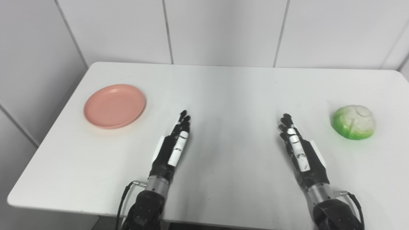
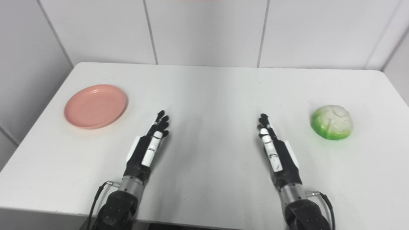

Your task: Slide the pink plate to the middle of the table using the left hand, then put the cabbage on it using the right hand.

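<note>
The broad white rectangular table is bare across its middle, so there is open room to slide. The round pink plastic plate sits far left, near the left edge; a careless push could tip it off. The green-and-white cabbage head rests at the right and may roll if nudged. The left hand and right hand are near, fingers straight, holding nothing.

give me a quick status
Left hand and right hand open, holding nothing. Pink plate far left, cabbage far right. Nothing between them.
</note>
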### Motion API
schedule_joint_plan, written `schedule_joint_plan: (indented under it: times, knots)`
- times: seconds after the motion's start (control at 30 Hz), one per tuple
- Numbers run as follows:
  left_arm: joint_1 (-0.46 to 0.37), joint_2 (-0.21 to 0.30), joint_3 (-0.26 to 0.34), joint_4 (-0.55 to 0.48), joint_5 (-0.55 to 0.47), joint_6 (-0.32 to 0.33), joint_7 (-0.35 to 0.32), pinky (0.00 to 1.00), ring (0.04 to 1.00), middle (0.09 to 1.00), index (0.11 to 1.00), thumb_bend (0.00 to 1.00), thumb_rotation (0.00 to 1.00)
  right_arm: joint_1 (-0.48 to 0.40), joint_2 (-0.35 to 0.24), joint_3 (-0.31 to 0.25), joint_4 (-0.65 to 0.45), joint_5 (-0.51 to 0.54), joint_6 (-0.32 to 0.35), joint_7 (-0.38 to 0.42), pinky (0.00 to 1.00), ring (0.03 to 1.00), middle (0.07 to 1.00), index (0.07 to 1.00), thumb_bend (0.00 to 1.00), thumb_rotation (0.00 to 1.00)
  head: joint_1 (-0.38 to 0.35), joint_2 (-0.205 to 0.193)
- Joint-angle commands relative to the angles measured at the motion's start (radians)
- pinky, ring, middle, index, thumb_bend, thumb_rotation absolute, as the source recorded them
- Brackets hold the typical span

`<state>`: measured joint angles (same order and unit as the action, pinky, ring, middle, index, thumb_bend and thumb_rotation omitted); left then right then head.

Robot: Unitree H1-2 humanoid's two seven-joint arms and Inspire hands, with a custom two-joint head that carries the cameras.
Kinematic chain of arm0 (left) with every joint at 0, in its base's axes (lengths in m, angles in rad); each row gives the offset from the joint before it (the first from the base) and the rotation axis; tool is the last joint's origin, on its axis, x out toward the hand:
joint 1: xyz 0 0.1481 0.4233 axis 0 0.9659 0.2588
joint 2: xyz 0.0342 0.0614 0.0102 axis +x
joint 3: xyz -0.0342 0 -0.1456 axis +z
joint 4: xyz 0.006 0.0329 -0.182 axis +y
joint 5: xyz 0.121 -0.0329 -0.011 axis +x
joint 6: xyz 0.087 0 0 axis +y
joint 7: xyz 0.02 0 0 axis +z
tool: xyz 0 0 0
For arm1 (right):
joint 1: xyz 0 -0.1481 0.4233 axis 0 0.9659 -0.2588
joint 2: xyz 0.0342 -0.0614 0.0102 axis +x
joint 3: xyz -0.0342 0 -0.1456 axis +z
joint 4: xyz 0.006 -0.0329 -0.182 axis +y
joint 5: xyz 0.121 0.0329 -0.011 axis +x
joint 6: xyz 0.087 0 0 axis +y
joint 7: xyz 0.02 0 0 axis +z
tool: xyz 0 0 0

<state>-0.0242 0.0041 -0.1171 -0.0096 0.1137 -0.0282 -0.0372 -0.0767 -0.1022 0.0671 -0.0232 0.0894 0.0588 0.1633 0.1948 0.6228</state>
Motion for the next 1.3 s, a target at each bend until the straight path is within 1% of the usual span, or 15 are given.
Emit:
schedule_joint_plan:
  times: [0.0, 0.03, 0.07, 0.1, 0.2, 0.33, 0.47, 0.6, 0.7, 0.87, 0.97, 1.17, 1.27]
  knots:
    - [0.007, -0.02, -0.017, 0.071, 0.017, -0.025, 0.011, 0.95, 0.974, 0.979, 0.97, 0.43, 1.0, -0.015, -0.009, -0.001, 0.011, 0.011, -0.016, 0.02, 1.0, 1.0, 1.0, 1.0, 0.17, 1.0, 0.046, -0.02]
    - [0.004, -0.027, -0.019, 0.086, 0.019, -0.03, 0.018, 0.96, 0.975, 0.979, 0.97, 0.43, 1.0, -0.016, -0.012, -0.005, 0.017, 0.014, -0.022, 0.022, 1.0, 1.0, 1.0, 1.0, 0.17, 1.0, 0.077, -0.036]
    - [0.001, -0.032, -0.019, 0.097, 0.022, -0.034, 0.022, 0.97, 0.975, 0.977, 0.968, 0.44, 1.0, -0.016, -0.014, -0.008, 0.021, 0.016, -0.026, 0.023, 1.0, 1.0, 1.0, 1.0, 0.16, 1.0, 0.077, -0.036]
    - [-0.004, -0.038, -0.019, 0.119, 0.025, -0.048, 0.027, 0.97, 0.976, 0.977, 0.967, 0.44, 1.0, -0.017, -0.017, -0.011, 0.028, 0.02, -0.033, 0.027, 1.0, 1.0, 1.0, 1.0, 0.16, 1.0, 0.1, -0.054]
    - [-0.017, -0.049, -0.018, 0.175, 0.035, -0.088, 0.042, 0.97, 0.972, 0.969, 0.964, 0.47, 1.0, -0.017, -0.024, -0.018, 0.04, 0.024, -0.049, 0.035, 1.0, 1.0, 1.0, 1.0, 0.15, 1.0, 0.12, -0.072]
    - [-0.024, -0.056, -0.018, 0.209, 0.043, -0.117, 0.051, 0.96, 0.97, 0.966, 0.96, 0.46, 1.0, -0.014, -0.027, -0.02, 0.039, 0.029, -0.048, 0.038, 1.0, 1.0, 1.0, 1.0, 0.14, 1.0, 0.138, -0.088]
    - [-0.03, -0.058, -0.014, 0.233, 0.038, -0.134, 0.044, 0.96, 0.974, 0.971, 0.962, 0.46, 1.0, -0.012, -0.026, -0.02, 0.033, 0.033, -0.045, 0.04, 1.0, 1.0, 1.0, 1.0, 0.12, 1.0, 0.141, -0.096]
    - [-0.035, -0.061, -0.011, 0.248, 0.03, -0.14, 0.04, 0.94, 0.97, 0.974, 0.957, 0.47, 1.0, -0.011, -0.025, -0.019, 0.025, 0.036, -0.034, 0.042, 1.0, 1.0, 1.0, 1.0, 0.1, 1.0, 0.143, -0.102]
    - [-0.037, -0.062, -0.01, 0.258, 0.03, -0.145, 0.041, 0.95, 0.971, 0.974, 0.957, 0.47, 1.0, -0.011, -0.024, -0.02, 0.022, 0.035, -0.029, 0.043, 1.0, 1.0, 1.0, 1.0, 0.1, 1.0, 0.146, -0.102]
    - [-0.035, -0.064, -0.007, 0.253, 0.03, -0.145, 0.045, 0.93, 0.964, 0.969, 0.949, 0.5, 1.0, -0.01, -0.021, -0.019, 0.015, 0.032, -0.028, 0.041, 1.0, 1.0, 1.0, 1.0, 0.08, 1.0, 0.144, -0.1]
    - [-0.028, -0.061, -0.008, 0.227, 0.032, -0.124, 0.04, 0.94, 0.966, 0.968, 0.951, 0.5, 1.0, -0.007, -0.018, -0.018, 0.005, 0.033, -0.02, 0.04, 1.0, 1.0, 1.0, 1.0, 0.07, 1.0, 0.142, -0.094]
    - [-0.011, -0.057, -0.014, 0.144, 0.031, -0.061, 0.024, 0.97, 0.977, 0.976, 0.969, 0.46, 1.0, 0.0, -0.013, -0.02, -0.016, 0.039, -0.001, 0.035, 1.0, 1.0, 1.0, 1.0, 0.08, 1.0, 0.142, -0.083]
    - [-0.008, -0.054, -0.017, 0.074, 0.028, -0.002, 0.01, 0.99, 0.985, 0.978, 0.972, 0.45, 1.0, -0.001, -0.013, -0.018, -0.021, 0.042, 0.005, 0.037, 1.0, 1.0, 1.0, 1.0, 0.08, 1.0, 0.14, -0.078]
